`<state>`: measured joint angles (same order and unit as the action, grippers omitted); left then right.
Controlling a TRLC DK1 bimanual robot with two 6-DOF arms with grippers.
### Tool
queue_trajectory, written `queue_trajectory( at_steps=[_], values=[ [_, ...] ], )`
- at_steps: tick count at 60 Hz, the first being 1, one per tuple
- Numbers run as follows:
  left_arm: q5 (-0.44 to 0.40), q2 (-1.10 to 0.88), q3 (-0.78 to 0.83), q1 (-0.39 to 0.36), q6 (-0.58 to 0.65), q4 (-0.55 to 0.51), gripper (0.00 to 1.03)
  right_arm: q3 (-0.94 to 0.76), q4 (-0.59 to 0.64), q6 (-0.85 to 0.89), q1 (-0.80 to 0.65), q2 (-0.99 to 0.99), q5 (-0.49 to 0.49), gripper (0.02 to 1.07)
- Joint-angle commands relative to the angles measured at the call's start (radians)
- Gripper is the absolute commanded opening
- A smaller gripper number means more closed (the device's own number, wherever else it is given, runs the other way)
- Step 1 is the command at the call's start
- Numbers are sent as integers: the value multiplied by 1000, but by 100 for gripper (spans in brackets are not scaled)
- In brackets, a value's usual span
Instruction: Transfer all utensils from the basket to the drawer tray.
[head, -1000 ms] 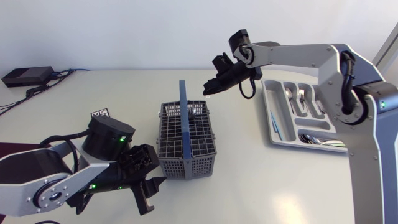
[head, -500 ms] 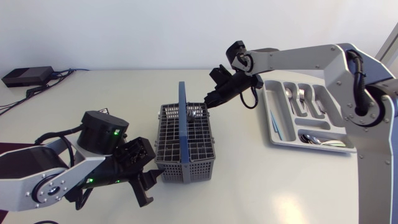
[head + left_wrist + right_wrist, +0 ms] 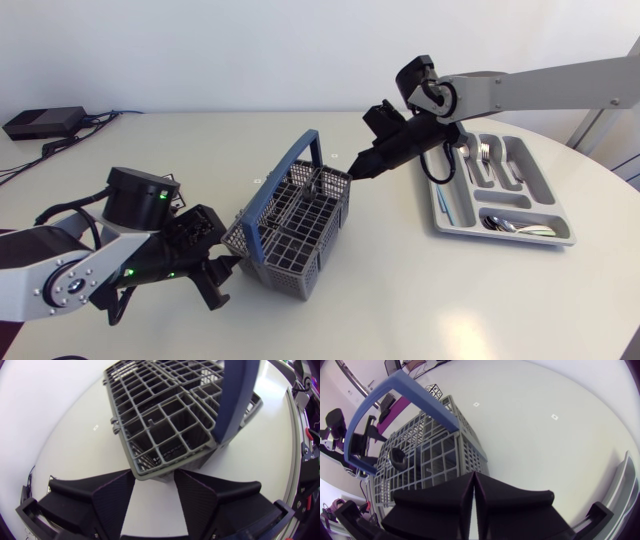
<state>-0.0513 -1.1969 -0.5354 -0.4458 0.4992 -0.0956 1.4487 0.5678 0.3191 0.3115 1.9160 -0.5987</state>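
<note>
Step in hand, as we're reading it: turning the basket (image 3: 290, 225) round so the last utensils can be lifted out. The basket is sitting mid-desk (image 3: 400, 290), well apart from the drawer tray (image 3: 528, 170), and looks turned, w/ its blue handle (image 3: 283, 178) up.

Our left claw (image 3: 222, 272) is standing wide at the basket's near wall, w/ a top rim corner just ahead of the gap. We can't tell if either finger is touching it. Our right claw (image 3: 362, 168) is pinched fully together w/ nothing seen in it, tips right at the far rim corner.

A dark utensil end (image 3: 397, 457) is poking up in one cell. Other cells are too gridded to read.

To do this well:
- We're wanting the left claw to clamp the wall first, so the basket isn't skating.
- The right claw should be spreading before it dips, approx. in line w/ that cell and clear of the handle.
- We're advising a slow, straight lift, since the grid could be snagging the utensil.
</note>
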Motion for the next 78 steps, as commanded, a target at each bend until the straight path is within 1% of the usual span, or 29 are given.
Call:
queue_trajectory(
  at_steps=[1,14,18,25,32,35,38,40,42,43,49,53,61,72,78],
  values=[
    [-1,-10,9,29,24,53,55,-82,17,11,31,-51,-50,10],
    [-15,-92,-57,102,62,82,56,-209,14,21,23,-140,-52,10],
    [-39,-130,-94,130,68,82,56,-246,12,21,24,-170,-50,10],
    [-65,-191,-144,156,75,92,56,-300,3,9,21,-212,-36,10],
    [-76,-242,-173,159,76,111,56,-361,-62,-37,11,-262,42,11],
    [-76,-251,-178,157,76,120,56,-375,-68,-46,-3,-285,60,11],
    [-76,-257,-181,159,75,125,56,-395,-72,-51,-5,-325,94,22],
    [-78,-257,-181,162,75,123,56,-413,-86,-63,-5,-364,125,33],
    [-78,-254,-178,165,75,123,56,-429,-95,-77,-5,-397,139,40],
    [-79,-251,-175,167,75,122,56,-436,-97,-80,-5,-414,143,42],
    [-104,-207,-150,200,76,117,58,-465,-108,-117,9,-502,186,42],
    [-127,-171,-126,213,79,112,58,-476,-117,-141,23,-538,191,42],
    [-128,-132,-84,196,79,100,57,-485,-111,-173,75,-578,191,42],
    [-122,-93,-71,91,65,53,57,-490,-82,-219,133,-595,215,42],
    [-113,-96,-80,42,56,36,57,-482,-75,-282,152,-586,241,42]
  ],
)
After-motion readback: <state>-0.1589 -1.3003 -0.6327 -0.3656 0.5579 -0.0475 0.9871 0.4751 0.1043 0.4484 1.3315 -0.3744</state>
